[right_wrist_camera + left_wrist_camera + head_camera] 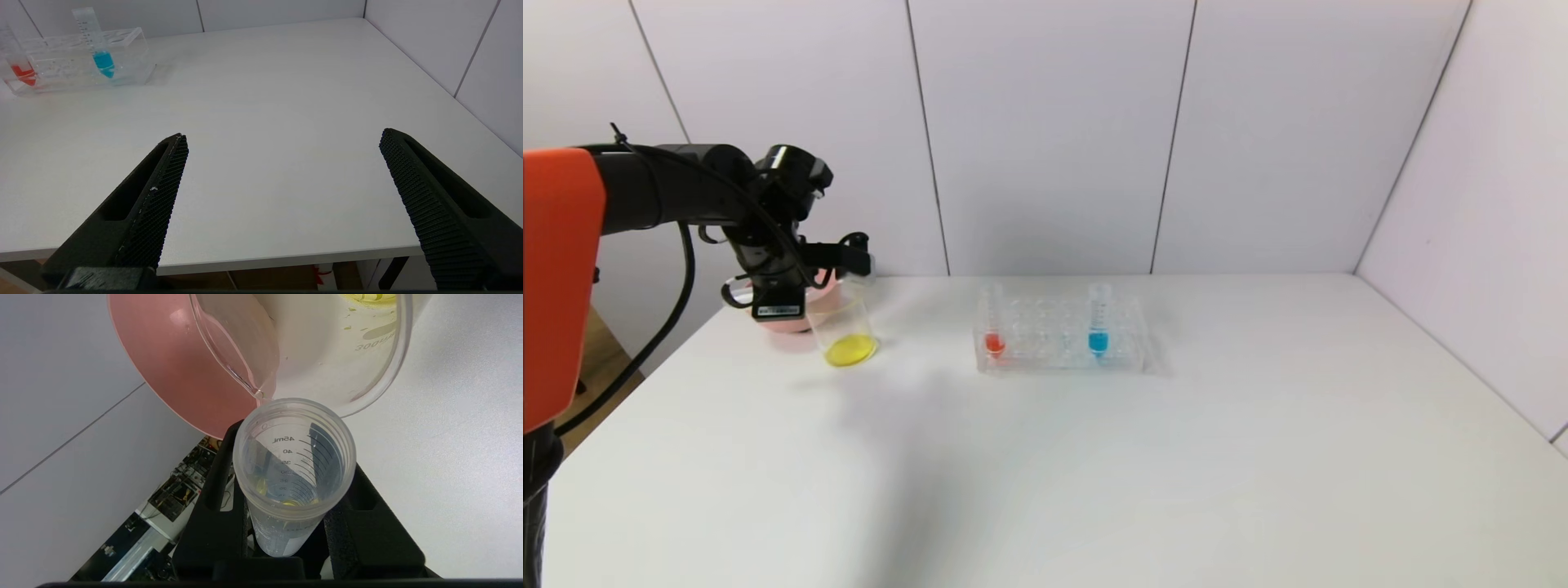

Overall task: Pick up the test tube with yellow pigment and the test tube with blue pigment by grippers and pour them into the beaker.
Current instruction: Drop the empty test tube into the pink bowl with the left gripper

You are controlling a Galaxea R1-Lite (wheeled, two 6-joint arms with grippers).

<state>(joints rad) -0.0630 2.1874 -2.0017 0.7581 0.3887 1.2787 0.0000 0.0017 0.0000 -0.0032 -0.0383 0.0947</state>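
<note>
Near the table's front edge, right gripper (282,163) parked low, fingers spread wide over bare white table (1094,474). Farther back at left, left gripper (292,522) clamped on the nearly drained yellow-pigment test tube (292,473), tipped with its open mouth at the rim of the beaker (843,331), yellow liquid pooled in the bottom. Pink bowl (796,320) just behind. At centre rear, blue-pigment test tube (1099,320) upright in the clear rack (1127,343), red-tipped tube (994,322) at the rack's other end.
</note>
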